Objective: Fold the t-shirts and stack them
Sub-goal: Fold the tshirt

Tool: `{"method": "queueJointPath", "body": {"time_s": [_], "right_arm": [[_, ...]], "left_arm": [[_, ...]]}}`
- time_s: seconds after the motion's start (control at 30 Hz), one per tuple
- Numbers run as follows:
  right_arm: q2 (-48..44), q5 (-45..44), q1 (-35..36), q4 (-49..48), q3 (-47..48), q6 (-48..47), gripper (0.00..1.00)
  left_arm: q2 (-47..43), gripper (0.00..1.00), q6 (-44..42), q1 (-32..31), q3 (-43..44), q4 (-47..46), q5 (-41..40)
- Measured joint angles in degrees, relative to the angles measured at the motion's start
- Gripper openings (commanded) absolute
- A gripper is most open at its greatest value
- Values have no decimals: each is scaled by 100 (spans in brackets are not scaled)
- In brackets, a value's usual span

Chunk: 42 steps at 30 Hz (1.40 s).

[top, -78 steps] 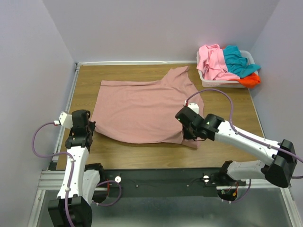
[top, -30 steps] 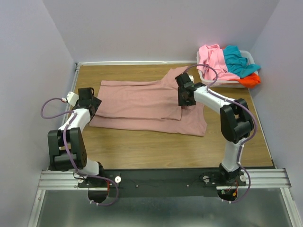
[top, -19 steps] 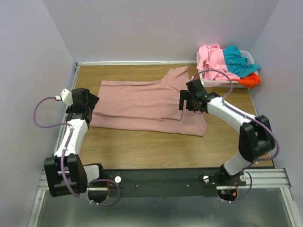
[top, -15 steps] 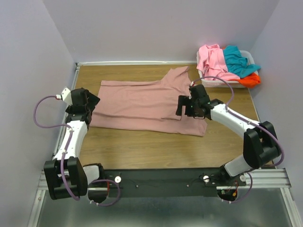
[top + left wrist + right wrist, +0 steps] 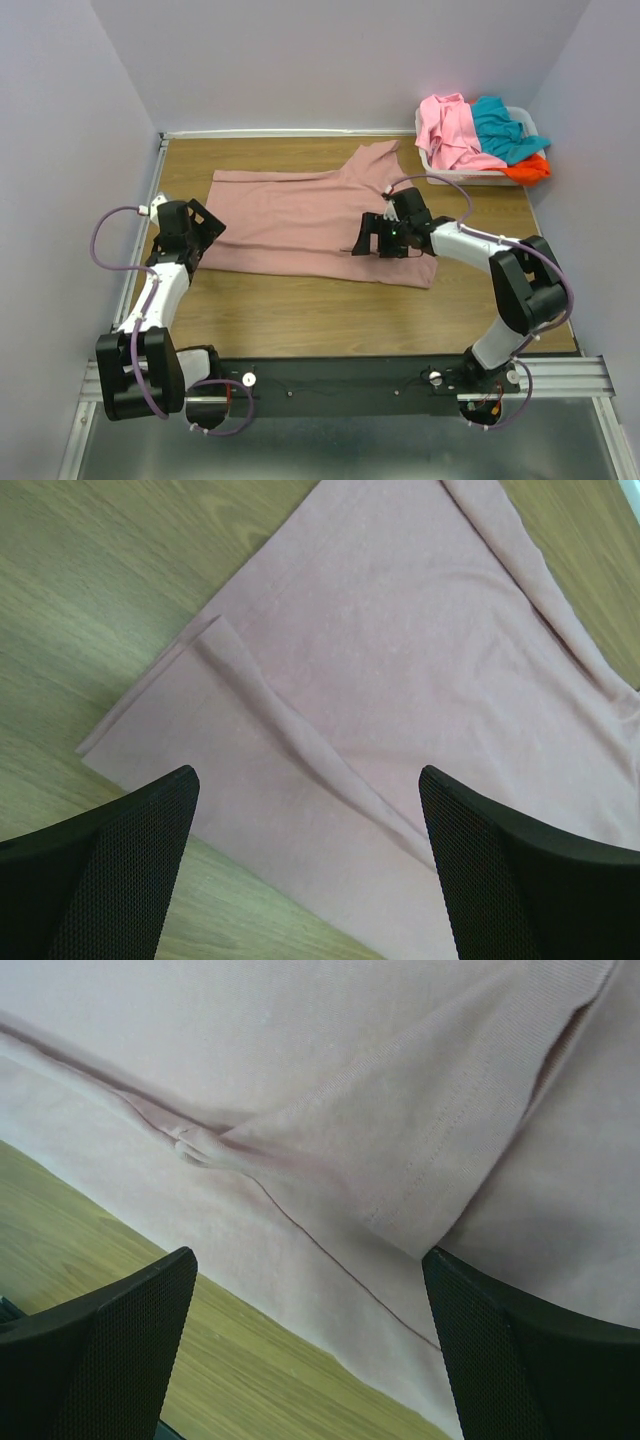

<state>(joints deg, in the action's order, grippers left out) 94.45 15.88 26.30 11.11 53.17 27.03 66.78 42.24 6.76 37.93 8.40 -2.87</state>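
The dusty mauve-pink t-shirt (image 5: 290, 215) lies flat across the wooden table (image 5: 300, 310), its near part folded over itself and one sleeve pointing to the far side. My left gripper (image 5: 208, 230) hovers open over the shirt's left end, where a layered corner and a long crease show in the left wrist view (image 5: 400, 660). My right gripper (image 5: 358, 240) hangs open above the near right part of the shirt, over a folded sleeve and hem seam (image 5: 350, 1060). Both grippers (image 5: 305, 800) (image 5: 310, 1270) hold nothing.
A white basket (image 5: 450, 178) stands at the far right corner with a bright pink tee (image 5: 450, 125), a teal one (image 5: 500, 125) and an orange-red one (image 5: 530, 168) heaped in it. Purple walls close the table on three sides.
My right gripper opened, let go of the folded part by the sleeve and moved lower over the shirt. The left gripper shifted slightly right over the shirt's end.
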Motion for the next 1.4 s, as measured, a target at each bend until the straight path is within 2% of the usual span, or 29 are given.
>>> {"method": "queueJointPath", "body": {"time_s": [0.47, 0.87, 1.0, 1.23, 1.4], "right_arm": [[623, 214, 26, -522, 507, 96, 100], [1821, -63, 26, -850, 2068, 90, 100], [1694, -142, 26, -911, 2227, -2, 100], [629, -280, 46, -813, 1368, -297, 94], [789, -496, 74, -315, 1399, -826, 90]], "left_arm": [[-2, 98, -90, -13, -90, -197, 140], [-15, 98, -90, -15, -90, -225, 166], [-103, 99, -90, -66, -103, -229, 168], [-127, 98, -90, -168, -133, -245, 243], [-79, 99, -98, -203, -133, -273, 326]]}}
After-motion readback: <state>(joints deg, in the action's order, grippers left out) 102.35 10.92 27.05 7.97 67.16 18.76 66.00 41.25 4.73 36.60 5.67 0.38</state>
